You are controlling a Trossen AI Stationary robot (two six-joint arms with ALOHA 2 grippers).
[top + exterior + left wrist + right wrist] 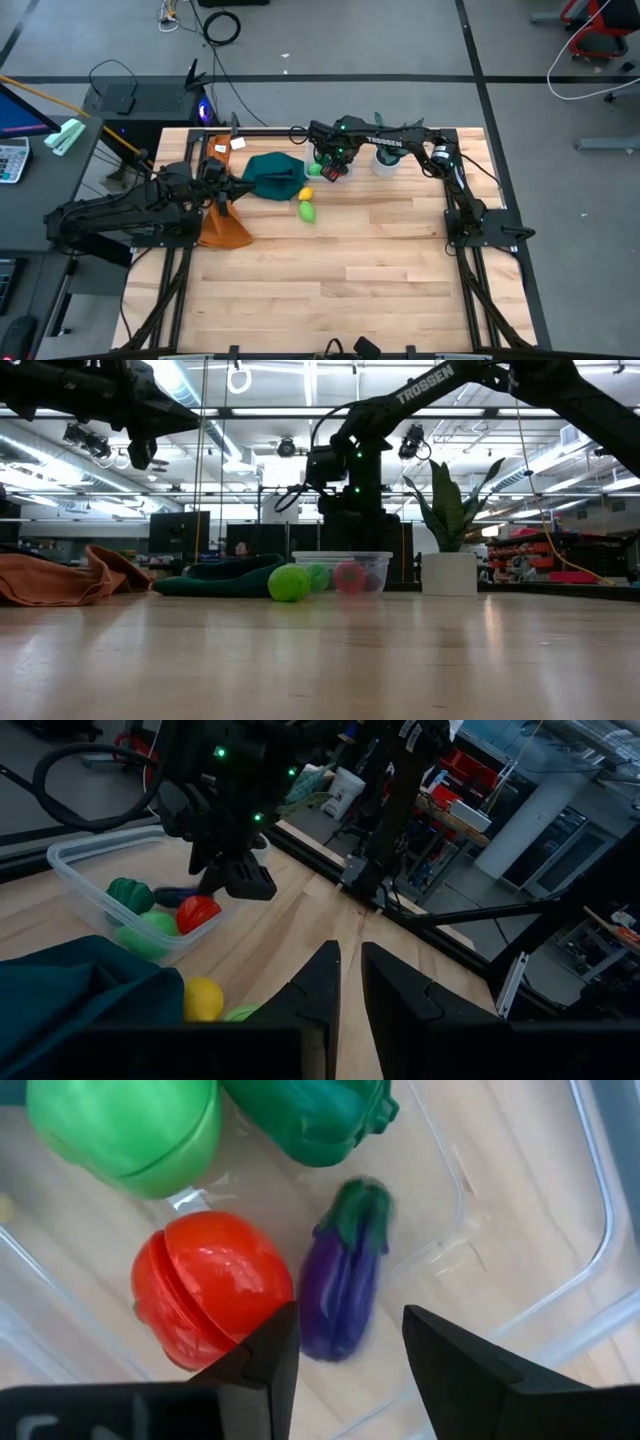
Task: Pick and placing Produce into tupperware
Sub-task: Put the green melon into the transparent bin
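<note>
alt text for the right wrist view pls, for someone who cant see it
Looking straight down past the right claw, its two dark fingers apart and empty, into the clear tupperware. Inside lie a purple eggplant directly between the fingers, a red tomato-like piece beside it, and a light green piece and a dark green piece farther on.

tupperware point(75, 885): clear, square, rounded corners; upright and open on the wood at the table's far side
red piece point(210, 1285): round, ribbed; inside the tupperware, touching the purple one
purple eggplant point(345, 1275): green cap; lying on its side on the container floor
light green piece point(125, 1125): inside; beside the red
dark green piece point(310, 1110): inside; beside the light green
yellow piece point(305, 194): outside on the table; just beside a light green piece point(307, 212), also outside
</note>
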